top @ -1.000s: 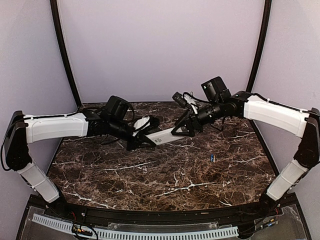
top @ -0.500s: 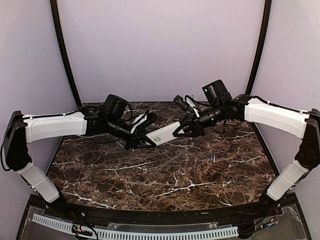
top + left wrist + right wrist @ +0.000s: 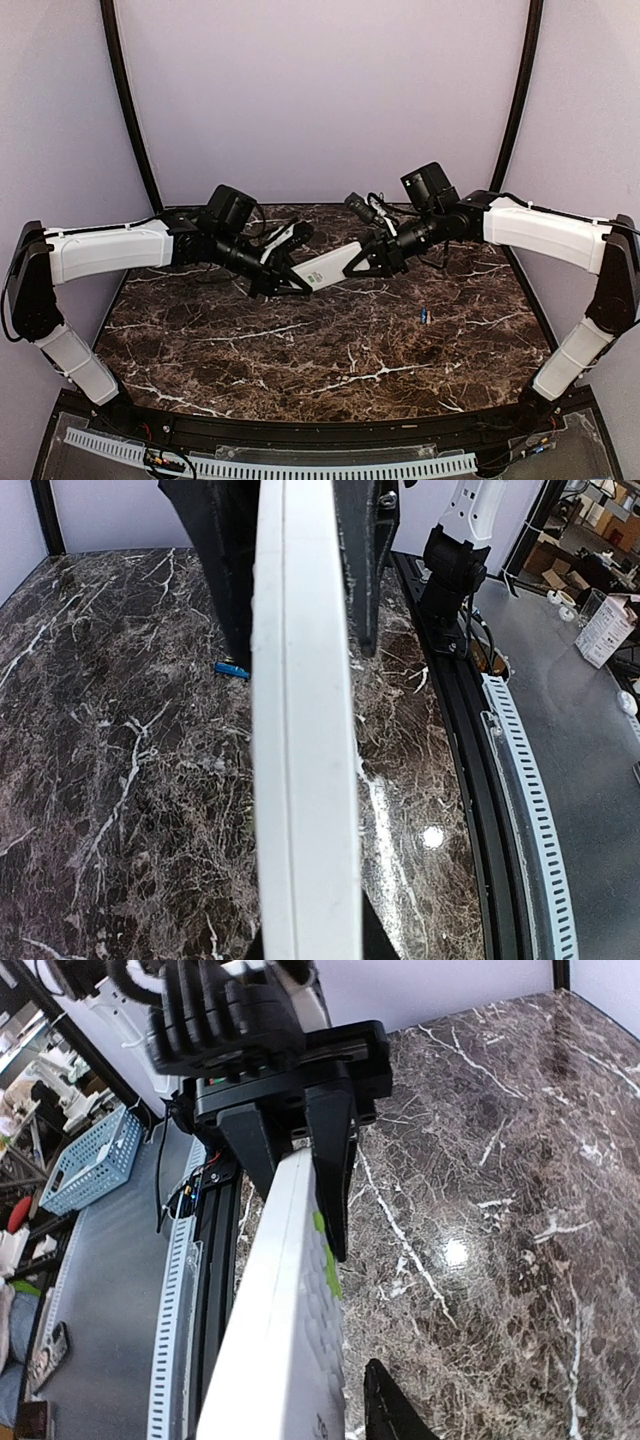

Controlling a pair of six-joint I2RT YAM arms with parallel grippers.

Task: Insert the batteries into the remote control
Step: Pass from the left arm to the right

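The white remote control (image 3: 330, 268) hangs above the marble table between both grippers. My left gripper (image 3: 290, 279) is shut on its left end and my right gripper (image 3: 368, 262) is still closing on its raised right end. In the left wrist view the remote (image 3: 303, 780) is edge-on, with the right gripper's dark fingers (image 3: 362, 570) on both sides at the top. In the right wrist view its button face with green keys (image 3: 325, 1260) shows, with one right finger (image 3: 388, 1410) close beside it. One blue battery (image 3: 424, 316) lies on the table to the right; it also shows in the left wrist view (image 3: 232, 669).
The dark marble table (image 3: 300, 360) ends in a black rail with a white slotted strip (image 3: 300, 466) at the near edge. A blue basket (image 3: 85, 1160) and boxes (image 3: 605, 630) stand off the table. Purple walls close the back and sides.
The remote's right end is still the higher one, so it still tilts up to the right. The left gripper has shifted slightly up and right. The battery has not moved.
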